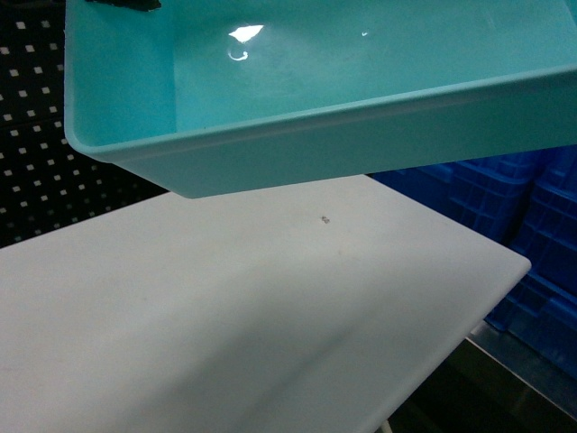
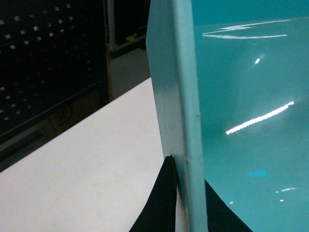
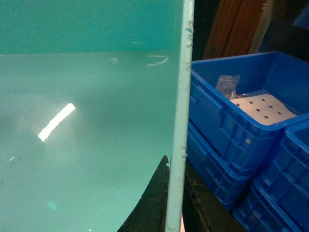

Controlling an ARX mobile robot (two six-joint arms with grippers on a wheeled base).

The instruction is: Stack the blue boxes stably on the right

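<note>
The turquoise tub hangs in the air above the white table, filling the top of the head view. My left gripper is shut on the tub's left wall, one finger outside and one inside. My right gripper is shut on the tub's right rim the same way. The tub's inside is glossy and holds nothing. Dark-blue ribbed crates stand stacked to the right of the table, below the tub; the top crate lies close beside the right rim.
The top dark-blue crate holds a perforated white sheet and a small clear bag. A black pegboard wall stands behind the table on the left. The table's right corner ends just before the crates.
</note>
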